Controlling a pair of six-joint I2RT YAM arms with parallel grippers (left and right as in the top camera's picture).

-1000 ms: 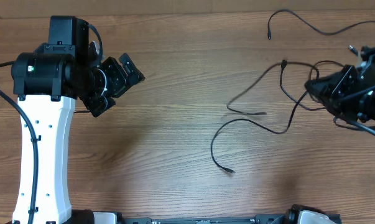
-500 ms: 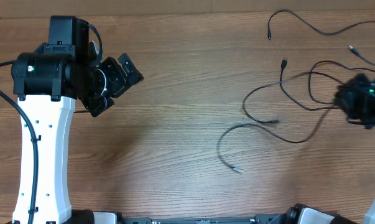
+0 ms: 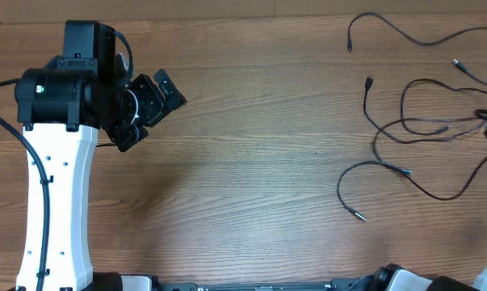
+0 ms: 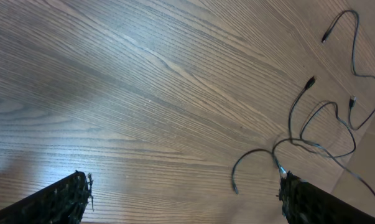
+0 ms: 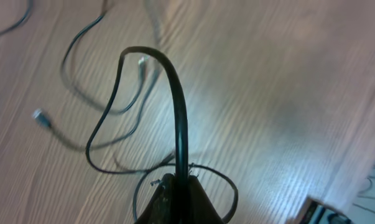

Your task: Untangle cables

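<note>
Where our right gripper (image 5: 176, 191) sits, clamped shut on one black strand (image 5: 181, 118), we list outward: cables (image 3: 425, 129) just beside it, looped and crossing on the table (image 3: 251, 178); a separate cable (image 3: 405, 32) near; our left gripper (image 3: 150, 113) well apart, spread wide, empty. Step, we judge: drawing the strand free. Next calls for opening the right gripper to let it go.

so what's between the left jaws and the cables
Nothing but bare wooden table. The overhead view shows an empty stretch from the open left jaws across to the cables.
</note>
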